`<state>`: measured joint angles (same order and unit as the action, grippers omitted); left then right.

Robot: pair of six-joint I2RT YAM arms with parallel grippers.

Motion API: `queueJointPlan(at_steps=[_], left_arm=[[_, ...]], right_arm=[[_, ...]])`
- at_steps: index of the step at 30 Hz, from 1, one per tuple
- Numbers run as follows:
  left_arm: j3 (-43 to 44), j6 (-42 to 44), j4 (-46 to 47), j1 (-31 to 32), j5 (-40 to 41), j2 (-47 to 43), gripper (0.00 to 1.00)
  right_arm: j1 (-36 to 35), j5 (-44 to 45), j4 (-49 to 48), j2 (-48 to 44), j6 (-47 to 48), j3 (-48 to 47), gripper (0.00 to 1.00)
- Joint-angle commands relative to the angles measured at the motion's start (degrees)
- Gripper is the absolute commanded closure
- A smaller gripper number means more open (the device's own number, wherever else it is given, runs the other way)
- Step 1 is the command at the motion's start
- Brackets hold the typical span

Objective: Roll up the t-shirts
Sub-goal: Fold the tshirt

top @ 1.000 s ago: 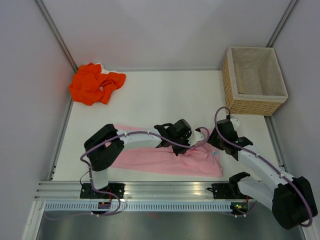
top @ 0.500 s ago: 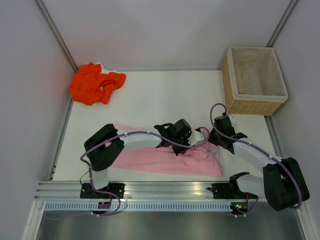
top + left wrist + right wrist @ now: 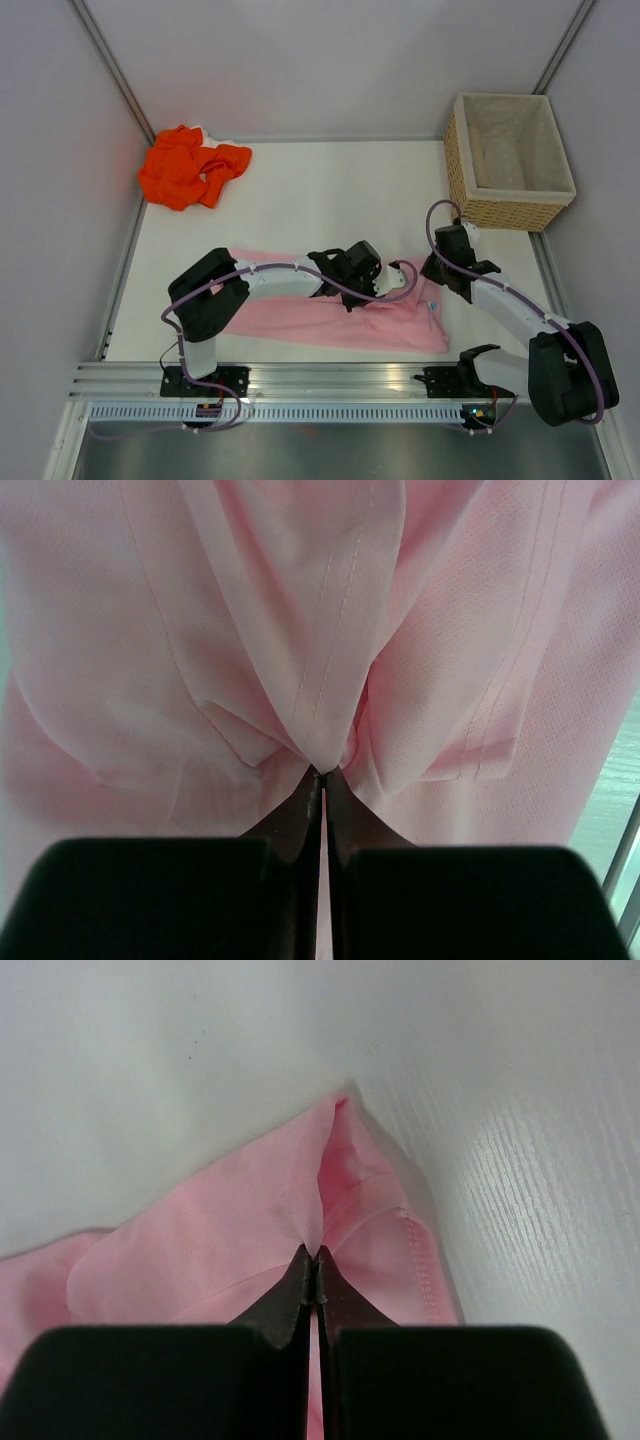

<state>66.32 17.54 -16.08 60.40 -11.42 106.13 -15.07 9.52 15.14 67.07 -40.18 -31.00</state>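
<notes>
The pink t-shirt [image 3: 300, 318] lay spread along the near edge of the table [image 3: 330, 195], the orange t-shirt [image 3: 190, 166] bunched in its far-left corner. The left gripper [image 3: 322, 772] was pinched tight on pink cloth mid-shirt, the right gripper [image 3: 313, 1254] on its right corner

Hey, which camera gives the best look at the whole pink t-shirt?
Top external view: the pink t-shirt lies spread out, with most of its outline showing. The left wrist view shows only bunched folds close up; the right wrist view shows only one pinched corner.
</notes>
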Motion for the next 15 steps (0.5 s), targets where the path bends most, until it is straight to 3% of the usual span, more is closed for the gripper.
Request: queueJointPlan(at_steps=[1,8,10,11,15], left_arm=[[-0.3,3.1,0.9,0.2,0.3,-0.8,0.98],[0.0,3.8,0.9,0.2,-0.1,-0.7,0.98],[-0.1,4.2,0.8,0.2,0.0,-0.7,0.98],[-0.1,4.3,0.9,0.2,0.0,-0.6,0.98],[0.4,4.0,0.9,0.2,-0.1,-0.4,0.97]], right_arm=[[0.4,1.1,0.1,0.9,1.6,-2.7,1.00],[1.5,1.6,0.7,2.2,3.4,-2.7,0.93],[2.2,1.5,1.5,1.1,4.0,-3.1,0.82],[2.4,0.2,1.8,0.8,4.4,-4.0,0.66],[2.4,-3.6,6.8,-3.1,5.0,-4.9,0.55]])
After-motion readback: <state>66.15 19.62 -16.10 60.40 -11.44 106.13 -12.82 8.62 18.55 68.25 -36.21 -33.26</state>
